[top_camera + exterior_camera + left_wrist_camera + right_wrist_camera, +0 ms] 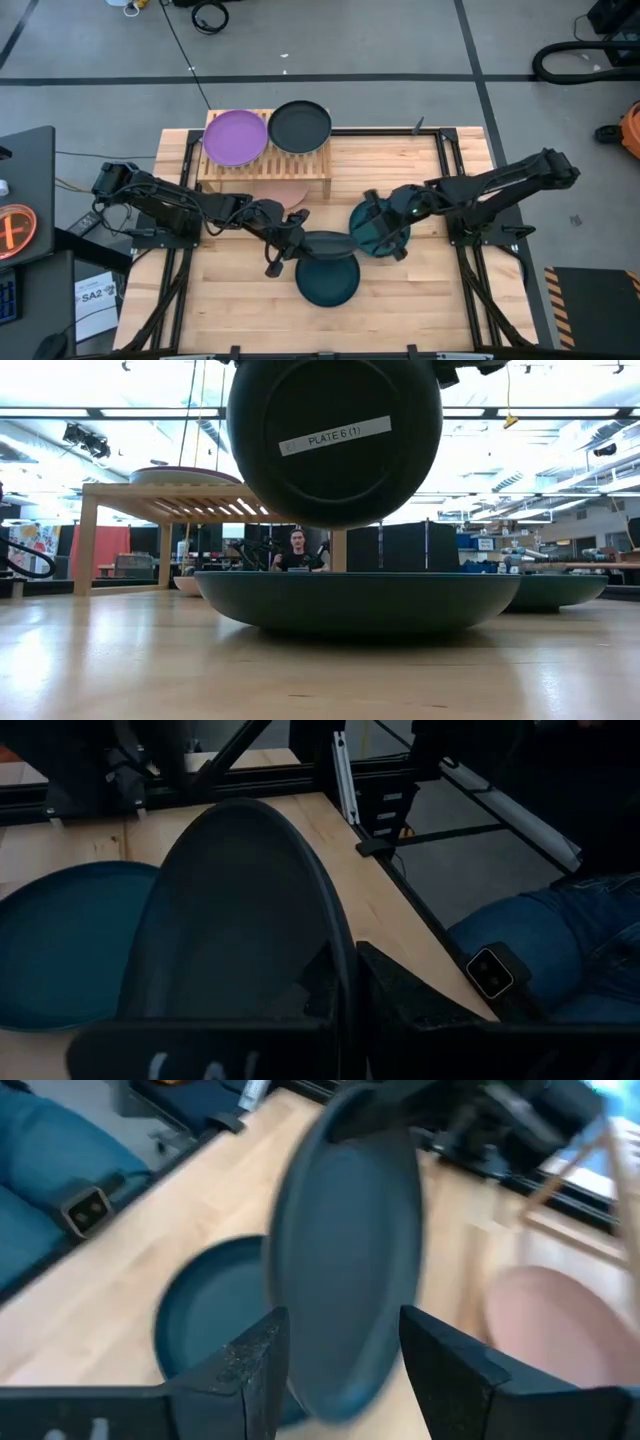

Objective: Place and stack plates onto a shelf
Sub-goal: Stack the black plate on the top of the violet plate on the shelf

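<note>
A dark plate [326,243] labelled "PLATE 6 (1)" [335,435] hangs on edge over the table's middle, with my left gripper [298,240] shut on it. Below it a dark teal plate [360,600] lies flat on the table. My right gripper [345,1350] stands open just right of the dark plate, whose rim shows in front of the gap; I see no touch. Under that gripper lies a second teal plate [385,235]. On the shelf [265,172] rest a purple plate [236,137] and a black plate [300,126]. A pink plate [287,192] lies at the shelf's foot. My left gripper pinches the dark plate's rim [340,935] between its two fingers, on the side toward the table's left. The fingers come from the left, slanting a little downward. The plate stands on edge, its underside toward the table's near edge, clear of the teal plate below.
Black frame rails [445,170] run along the table's left and right sides. A person in jeans [540,940] sits close to the table's near edge, and another person [297,552] shows in the room beyond the far edge. Bare wood lies at the near corners.
</note>
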### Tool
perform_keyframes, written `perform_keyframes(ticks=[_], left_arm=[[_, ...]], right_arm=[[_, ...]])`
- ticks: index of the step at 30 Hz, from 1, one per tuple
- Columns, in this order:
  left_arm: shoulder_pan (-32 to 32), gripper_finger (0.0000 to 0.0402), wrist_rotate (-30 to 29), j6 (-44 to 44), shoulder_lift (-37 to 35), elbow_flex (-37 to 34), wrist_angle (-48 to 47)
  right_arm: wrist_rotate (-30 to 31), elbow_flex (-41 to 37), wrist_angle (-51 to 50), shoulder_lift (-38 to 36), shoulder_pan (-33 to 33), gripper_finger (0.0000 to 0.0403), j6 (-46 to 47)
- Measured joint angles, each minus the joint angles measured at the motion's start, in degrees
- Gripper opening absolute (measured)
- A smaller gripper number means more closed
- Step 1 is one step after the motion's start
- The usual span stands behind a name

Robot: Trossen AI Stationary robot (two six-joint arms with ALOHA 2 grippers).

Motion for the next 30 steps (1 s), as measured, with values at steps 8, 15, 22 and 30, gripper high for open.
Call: perform_keyframes(ticks=[8,15,22,30], left_arm=[[-0.05,0.0031,0.07,-0.36,0.00,0.00,0.23],[-0.07,0.0031,0.10,-2.94,0.00,0.00,1.90],[0.01,0.0031,0.08,-2.91,-0.02,0.00,7.93],[3.05,0.0031,-1.01,-2.56,-2.15,0.01,11.55]], right_arm=[[10.16,0.00,-16.14,-12.64,-0.02,0.0195,1.28],[13.98,0.00,-26.83,-20.76,-1.24,0.0193,13.27],[13.96,-5.17,-24.55,-23.62,-1.55,0.0195,15.87],[13.94,-12.74,-18.12,-23.66,-1.55,0.0193,15.95]])
